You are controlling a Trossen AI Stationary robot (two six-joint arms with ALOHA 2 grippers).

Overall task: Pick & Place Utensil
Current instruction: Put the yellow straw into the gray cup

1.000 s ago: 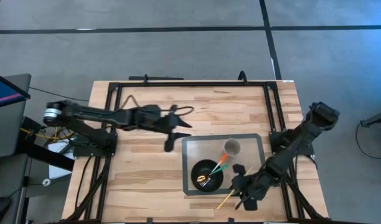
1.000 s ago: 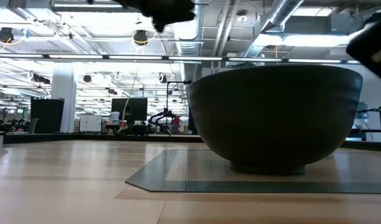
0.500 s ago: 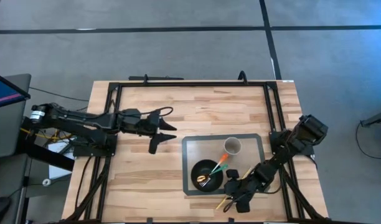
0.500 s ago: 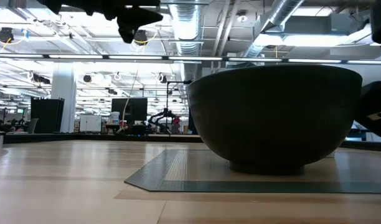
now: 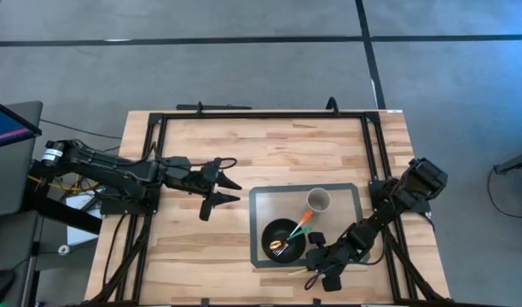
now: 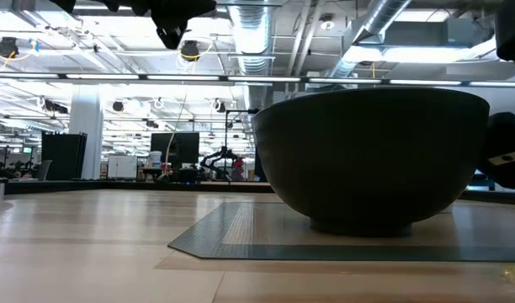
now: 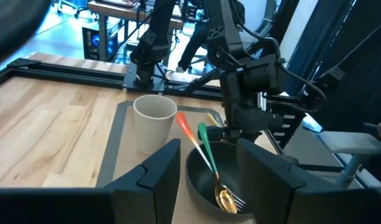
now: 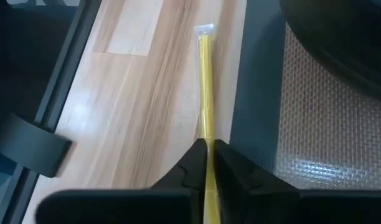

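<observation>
A yellow-handled utensil [image 8: 205,93] lies on the wood just off the near right edge of the grey mat [image 5: 350,194], with my right gripper [image 5: 317,271] shut on it. On the mat stands a black bowl [image 5: 282,240] with an orange-handled [image 7: 185,127] and a green-handled utensil [image 7: 207,149] leaning in it. A white cup [image 5: 318,201] is behind the bowl. My left gripper [image 5: 217,193] hangs open above the bare wood left of the mat, holding nothing. My right gripper pinches the yellow utensil's handle [image 8: 206,135] between its two fingers [image 8: 192,163]. The fingers slant down from the table's right side and point along the handle. The handle runs out ahead of them, its pale far tip [image 8: 205,28] on the wood beside the mat's edge.
A black metal frame [image 5: 244,114] runs round the tabletop. The bowl [image 6: 371,160] stands close to the left of my right gripper. Bare wood lies left of the mat and along the table's far side.
My left gripper has drawn back toward the table's left edge, still open. My right gripper has gone down and a little toward the bowl, onto the yellow utensil, which has stayed on the wood.
</observation>
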